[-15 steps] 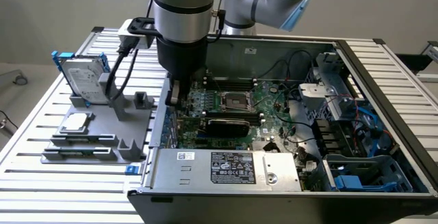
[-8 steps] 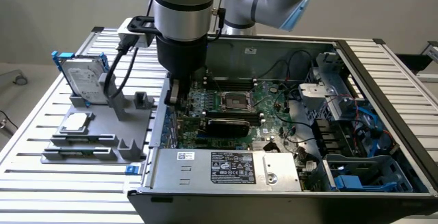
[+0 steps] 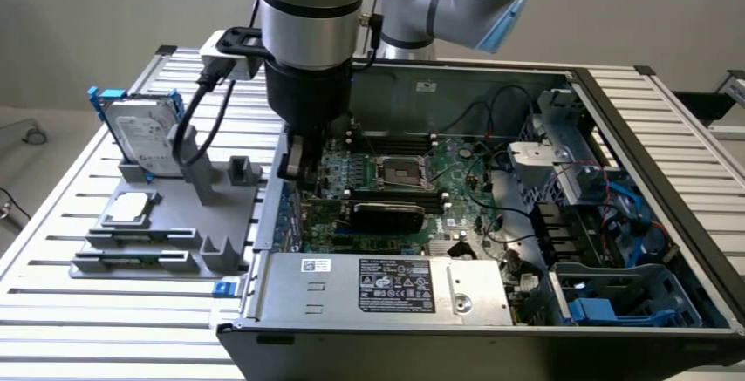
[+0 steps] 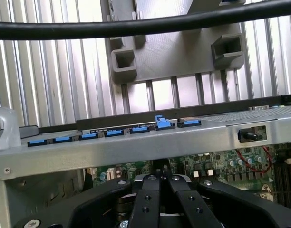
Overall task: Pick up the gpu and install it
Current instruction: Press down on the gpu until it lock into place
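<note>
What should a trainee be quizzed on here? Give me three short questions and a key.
1. True or false: the hard drive lies flat inside the case.
2. The hand is lowered: A) over the hard drive; B) into the case, at the motherboard's edge; C) onto the power supply.
3. Fill in: the small silver chip lies on the grey ____.

Key: 1 false, it stands upright outside the case; 2 B; 3 holder.
</note>
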You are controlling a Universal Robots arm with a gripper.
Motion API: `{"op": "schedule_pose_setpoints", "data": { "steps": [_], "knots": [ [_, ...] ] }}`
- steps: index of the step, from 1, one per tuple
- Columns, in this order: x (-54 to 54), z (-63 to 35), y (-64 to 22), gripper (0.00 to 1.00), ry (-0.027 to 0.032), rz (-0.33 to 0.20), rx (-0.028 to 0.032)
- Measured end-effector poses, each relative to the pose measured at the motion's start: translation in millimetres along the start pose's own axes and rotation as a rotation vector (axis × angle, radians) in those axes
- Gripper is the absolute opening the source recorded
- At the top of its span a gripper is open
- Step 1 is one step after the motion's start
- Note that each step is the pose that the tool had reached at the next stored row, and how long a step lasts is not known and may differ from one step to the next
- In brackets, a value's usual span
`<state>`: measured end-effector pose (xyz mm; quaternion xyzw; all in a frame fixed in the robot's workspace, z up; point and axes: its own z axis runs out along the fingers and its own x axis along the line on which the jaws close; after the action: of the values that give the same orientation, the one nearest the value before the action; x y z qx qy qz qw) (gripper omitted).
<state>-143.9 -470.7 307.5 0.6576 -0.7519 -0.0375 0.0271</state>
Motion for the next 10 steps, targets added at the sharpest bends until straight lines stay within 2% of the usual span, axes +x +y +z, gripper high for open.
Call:
{"op": "schedule_pose_setpoints", "data": {
  "steps": [2,8,10],
  "knots": [
    [0.0,0.4,0.0,0.11,0.0030,0.007,0.0008],
    [0.1,0.6,0.0,0.11,0.0178,0.011,0.0028],
    [0.1,0.6,0.0,0.11,0.0201,0.011,0.0030]
  ]
}}
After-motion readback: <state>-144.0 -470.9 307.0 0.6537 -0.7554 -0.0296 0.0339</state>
